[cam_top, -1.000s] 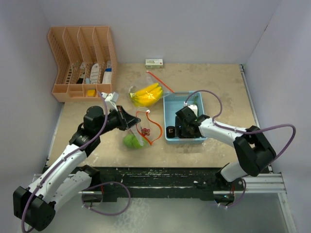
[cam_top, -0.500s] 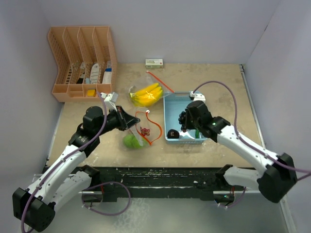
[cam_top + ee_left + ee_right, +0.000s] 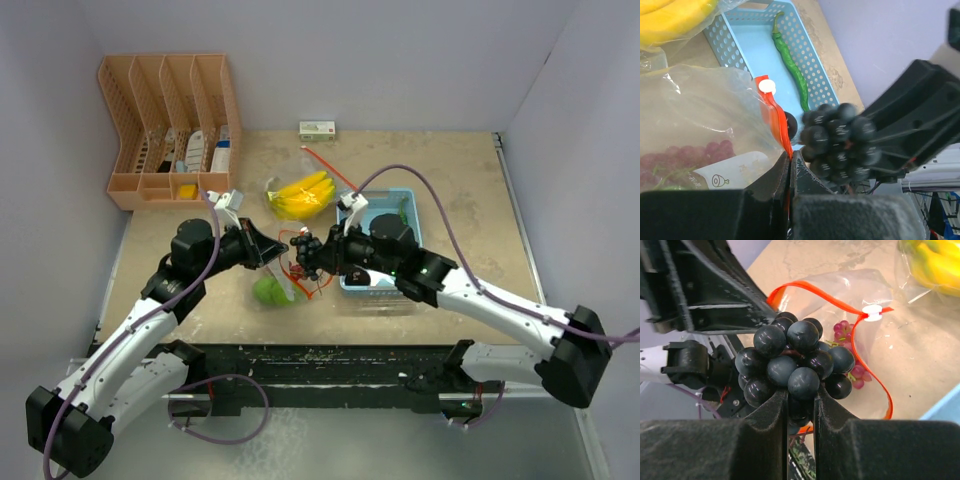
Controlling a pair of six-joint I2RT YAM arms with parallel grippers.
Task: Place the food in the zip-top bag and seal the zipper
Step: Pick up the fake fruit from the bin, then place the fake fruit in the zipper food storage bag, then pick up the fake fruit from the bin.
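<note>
My left gripper is shut on the orange zipper edge of the zip-top bag, holding its mouth up. Inside the bag lie red berries and a round green fruit. A bunch of dark grapes hangs just over the bag's mouth, with my right gripper shut on it. The yellow banana bunch lies in a clear wrap behind the bag. A long green chili pepper lies in the light-blue basket.
An orange file organizer stands at the back left and a small white box sits by the back wall. A dark round piece rests at the basket's near end. Walls close in both sides.
My right gripper shut on the dark grapes in the basket, lifted them and carried them left to the bag's mouth. The left arm has held still with the zipper.
</note>
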